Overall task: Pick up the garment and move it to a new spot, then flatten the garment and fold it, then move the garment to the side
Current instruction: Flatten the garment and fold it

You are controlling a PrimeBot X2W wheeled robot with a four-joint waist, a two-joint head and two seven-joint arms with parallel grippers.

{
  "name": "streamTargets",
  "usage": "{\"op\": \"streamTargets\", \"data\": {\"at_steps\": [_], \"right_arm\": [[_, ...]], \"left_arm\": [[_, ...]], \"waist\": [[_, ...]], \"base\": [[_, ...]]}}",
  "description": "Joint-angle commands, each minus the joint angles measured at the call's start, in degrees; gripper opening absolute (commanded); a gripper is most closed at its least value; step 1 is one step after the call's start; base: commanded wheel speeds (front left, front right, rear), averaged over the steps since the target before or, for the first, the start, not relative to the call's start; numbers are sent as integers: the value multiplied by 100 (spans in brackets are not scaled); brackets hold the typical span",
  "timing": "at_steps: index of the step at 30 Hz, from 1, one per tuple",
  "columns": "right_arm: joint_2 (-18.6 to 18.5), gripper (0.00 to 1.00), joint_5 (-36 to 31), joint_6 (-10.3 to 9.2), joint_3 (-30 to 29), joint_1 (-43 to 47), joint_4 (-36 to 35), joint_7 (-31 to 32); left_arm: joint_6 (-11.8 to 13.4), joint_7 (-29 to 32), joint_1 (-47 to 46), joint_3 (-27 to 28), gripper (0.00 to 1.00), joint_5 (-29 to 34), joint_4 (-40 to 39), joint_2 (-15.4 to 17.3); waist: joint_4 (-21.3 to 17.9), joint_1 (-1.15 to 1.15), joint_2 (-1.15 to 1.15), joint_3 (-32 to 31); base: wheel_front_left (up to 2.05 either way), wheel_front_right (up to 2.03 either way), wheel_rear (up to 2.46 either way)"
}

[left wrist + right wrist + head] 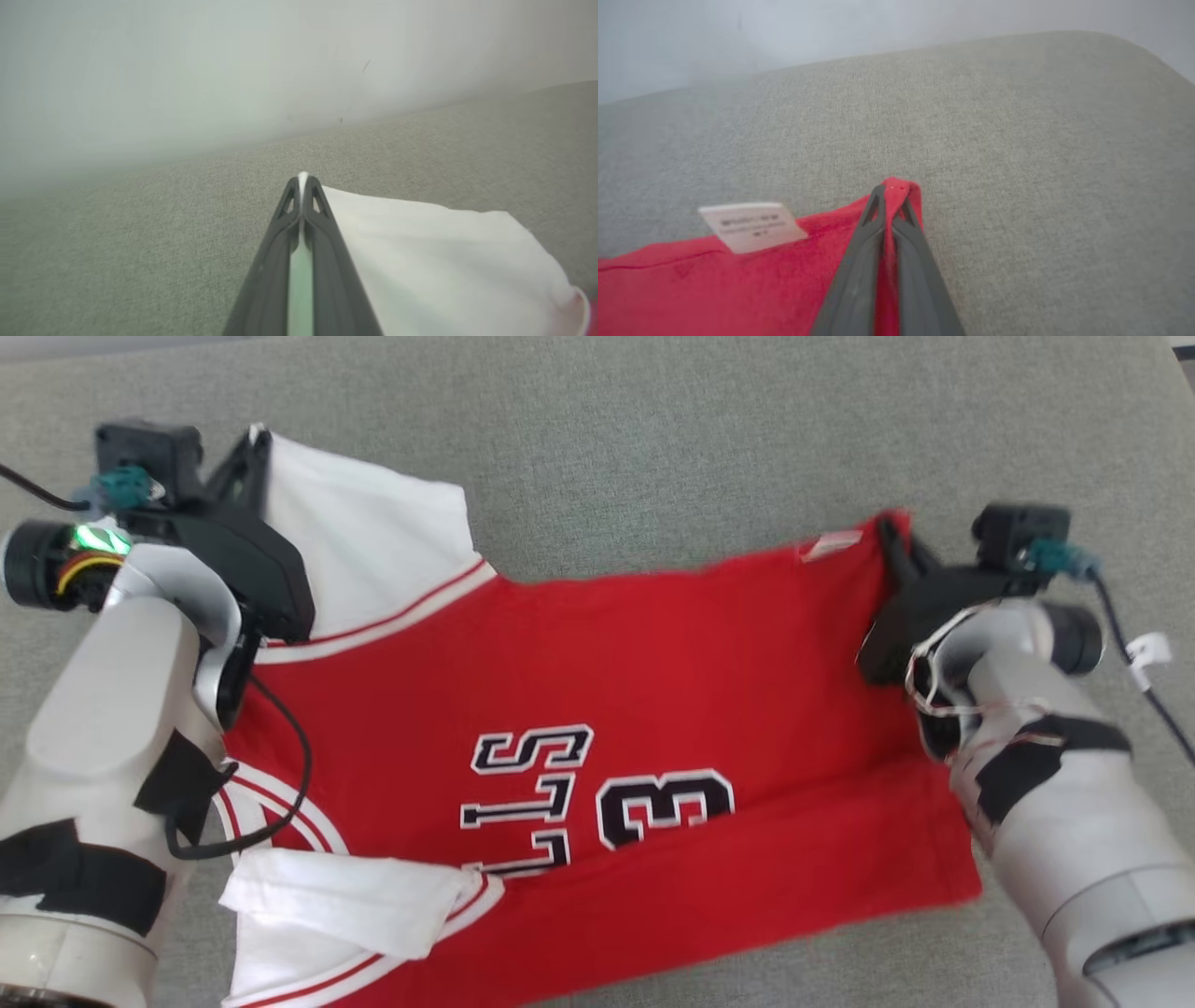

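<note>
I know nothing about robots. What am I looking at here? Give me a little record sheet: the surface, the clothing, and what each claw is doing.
Surface: grey fabric cushion
Garment: red jersey with white sleeves, partly folded over, black lettering facing up
Left gripper: shut on the edge of the far white sleeve
Right gripper: shut on a red corner of the jersey, beside the white label
Near sleeve: rumpled, lying over the red cloth
</note>
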Motion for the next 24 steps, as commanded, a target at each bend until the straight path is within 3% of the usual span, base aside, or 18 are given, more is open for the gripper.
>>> {"op": "streamTargets", "data": {"at_steps": [1,8,16,24], "right_arm": [[-60,0,-45,-14,-21,-204,30,-151],[54,0,322,-14,65,205,-74,-376],[-290,0,992,-14,381,1171,-871,-422],[-853,0,1735,-14,481,2057,-1631,-436]], "left_arm": [[40,-130,-113,33,0,-30,-48,42],[-50,-628,444,-46,0,-161,-318,-62],[-86,-969,1741,47,0,-451,-1275,-26],[242,-1034,3185,113,0,-615,-2722,127]], "waist": [[21,-1,-1,-61],[144,-1,-1,-437],[208,-1,-1,-711],[517,-1,-1,-1009]], "base": [[0,0,0],[0,0,0],[0,0,0],[0,0,0]]}}
